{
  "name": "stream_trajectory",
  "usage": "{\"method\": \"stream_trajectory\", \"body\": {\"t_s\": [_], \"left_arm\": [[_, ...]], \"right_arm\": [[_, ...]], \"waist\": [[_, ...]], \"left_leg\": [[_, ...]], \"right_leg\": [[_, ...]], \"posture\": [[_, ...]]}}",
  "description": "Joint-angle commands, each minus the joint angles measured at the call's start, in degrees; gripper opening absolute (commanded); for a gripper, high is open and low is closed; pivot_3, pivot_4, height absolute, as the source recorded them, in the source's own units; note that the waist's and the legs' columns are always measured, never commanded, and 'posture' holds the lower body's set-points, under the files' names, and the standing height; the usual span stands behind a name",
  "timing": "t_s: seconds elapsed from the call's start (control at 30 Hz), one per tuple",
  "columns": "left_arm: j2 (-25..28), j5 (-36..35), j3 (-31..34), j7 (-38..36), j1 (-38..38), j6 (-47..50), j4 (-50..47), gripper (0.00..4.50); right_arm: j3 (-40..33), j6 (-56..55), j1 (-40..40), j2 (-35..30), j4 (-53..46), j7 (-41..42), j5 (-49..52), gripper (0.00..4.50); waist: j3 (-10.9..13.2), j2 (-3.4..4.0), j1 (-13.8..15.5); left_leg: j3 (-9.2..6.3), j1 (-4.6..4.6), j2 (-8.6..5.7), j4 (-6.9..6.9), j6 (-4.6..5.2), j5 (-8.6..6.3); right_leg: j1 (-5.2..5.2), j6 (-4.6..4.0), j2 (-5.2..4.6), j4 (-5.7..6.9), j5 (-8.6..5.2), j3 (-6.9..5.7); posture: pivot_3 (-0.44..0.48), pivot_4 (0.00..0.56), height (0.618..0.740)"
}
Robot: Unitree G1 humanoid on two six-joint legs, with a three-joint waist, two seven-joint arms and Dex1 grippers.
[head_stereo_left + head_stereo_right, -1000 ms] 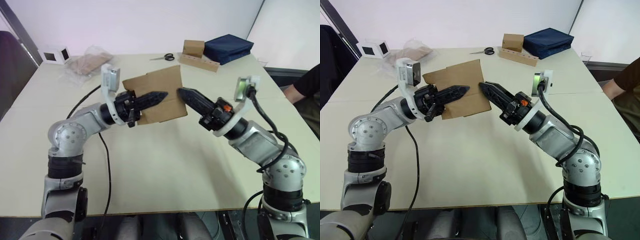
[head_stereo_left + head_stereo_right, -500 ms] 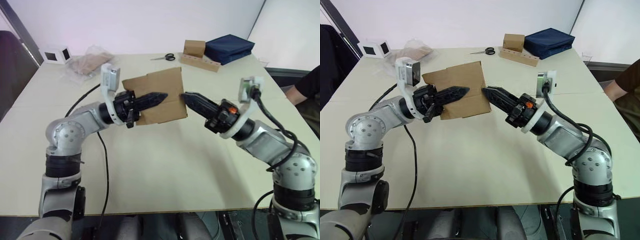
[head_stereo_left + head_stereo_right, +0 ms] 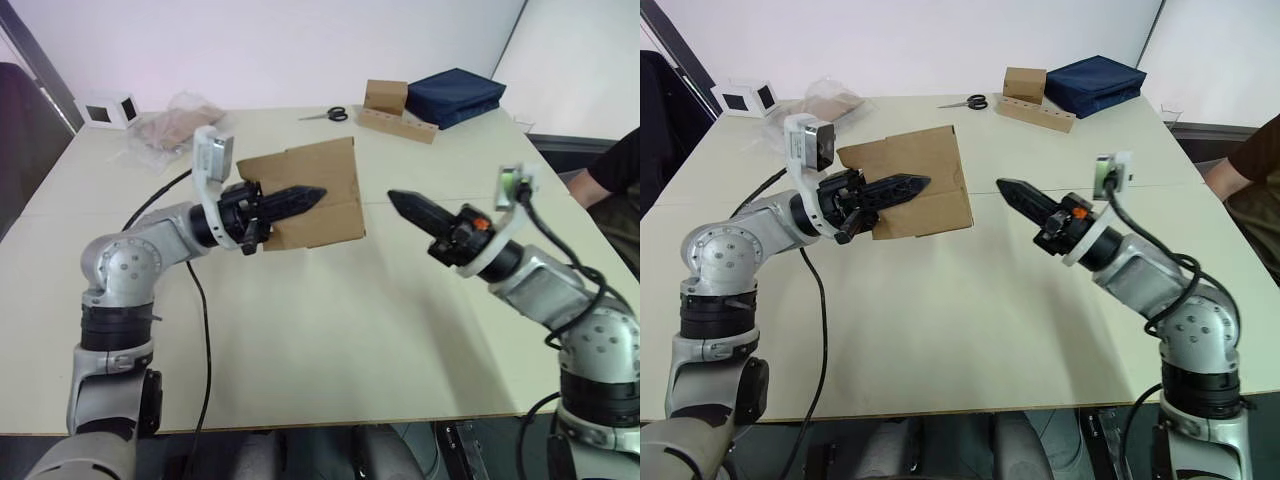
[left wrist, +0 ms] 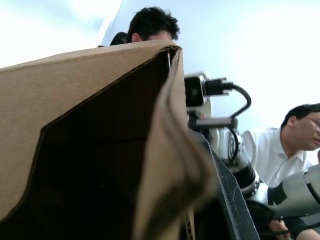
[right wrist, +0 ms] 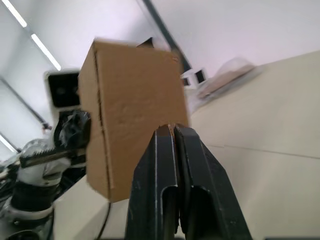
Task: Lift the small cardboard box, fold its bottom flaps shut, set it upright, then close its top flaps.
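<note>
Left hand (image 3: 305, 193) grips the raised small cardboard box (image 3: 318, 185); right hand (image 3: 398, 200) pinched closed, apart.

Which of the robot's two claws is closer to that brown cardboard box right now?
Left. The left gripper holds the small cardboard box in its jaws above the table; the right gripper hangs apart, a clear gap from the box's side.

Left end effector (image 3: 305, 194): the finger behind the small cardboard box (image 3: 318, 193) is hidden by its wall, but the grip holds the box above the table. Box interior dark in the left wrist view; flap positions unreadable, near edge blurred. Person (image 3: 612, 170) cut off by the frame edge. Bag (image 3: 173, 127) contents too unclear to identify.
</note>
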Motion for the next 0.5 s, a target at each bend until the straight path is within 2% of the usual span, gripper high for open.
{"method": "stream_trajectory", "body": {"t_s": [0.03, 0.33, 0.5], "left_arm": [[-0.17, -1.25, 0.97, -0.35, -1.05, -0.03, -0.75, 0.00], [-0.33, -0.67, 0.34, -1.34, -0.81, 0.50, -0.99, 0.00], [1.00, 0.34, -0.54, -3.60, -1.36, 1.19, -0.55, 0.00]], "right_arm": [[1.43, -0.68, -2.04, 2.29, -3.41, -0.75, 0.70, 0.04], [4.90, 0.97, -3.02, 3.06, -5.62, -1.06, -0.39, 0.04], [2.17, 0.48, -2.48, 1.30, -4.30, -0.58, -1.87, 0.04]], "waist": [[0.00, 0.00, 0.01], [0.00, 0.00, 0.05], [0.00, 0.00, 0.02]], "left_leg": [[0.00, -0.01, 0.00, 0.01, 0.00, 0.00], [0.00, -0.02, -0.01, 0.02, 0.00, 0.00], [0.00, -0.02, -0.01, 0.02, 0.00, 0.00]], "right_leg": [[0.00, 0.00, -0.01, -0.01, 0.00, 0.00], [0.00, 0.00, -0.02, 0.00, 0.00, -0.01], [0.00, 0.00, -0.01, 0.00, 0.00, -0.01]], "posture": [[0.000, 0.150, 0.740], [0.000, 0.150, 0.740], [0.000, 0.150, 0.740]]}}
